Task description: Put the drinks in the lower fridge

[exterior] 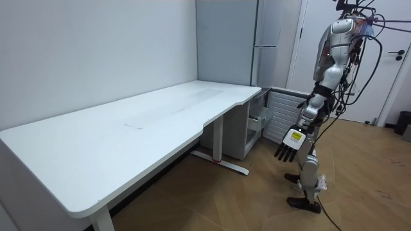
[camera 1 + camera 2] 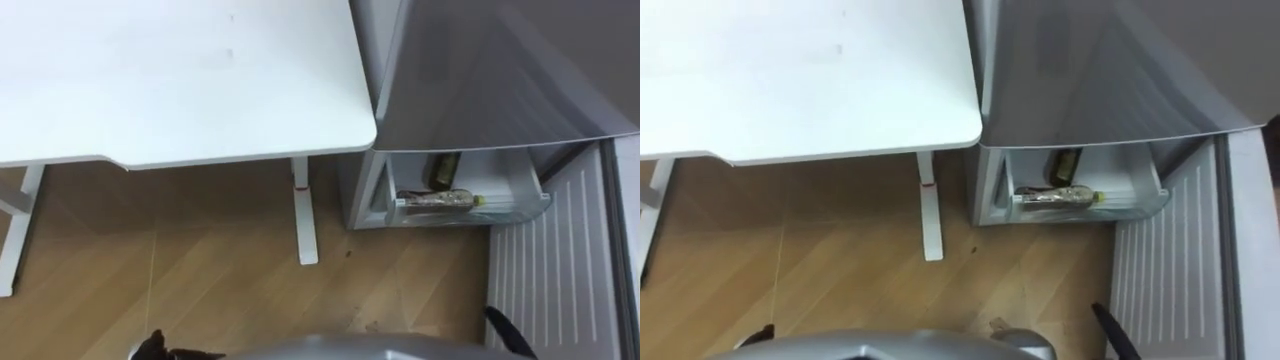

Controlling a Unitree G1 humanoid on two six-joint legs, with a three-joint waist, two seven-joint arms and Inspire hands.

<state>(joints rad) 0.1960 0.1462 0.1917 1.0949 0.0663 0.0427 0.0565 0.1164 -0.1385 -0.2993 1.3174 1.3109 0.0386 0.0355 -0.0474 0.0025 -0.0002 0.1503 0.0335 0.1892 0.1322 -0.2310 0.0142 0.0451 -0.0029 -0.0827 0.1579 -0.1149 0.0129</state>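
The lower fridge drawer (image 2: 529,186) stands pulled open below the grey fridge front (image 2: 500,80). Two drinks are in it. A clear bottle (image 2: 437,201) with a yellow-green cap lies on its side across the front. A dark green bottle (image 2: 443,170) lies behind it, partly under the fridge body. In the room view I stand on the wooden floor about a step from the fridge (image 1: 225,38). My left hand (image 1: 290,142) hangs at my side, open and holding nothing. A dark sliver of my right hand (image 2: 508,331) shows at the lower right.
A large white table (image 2: 180,80) fills the left, its edge close against the fridge. Its white leg (image 2: 303,212) stands on the floor near the drawer. The ribbed white inside of the open fridge door (image 2: 550,270) lies to the right.
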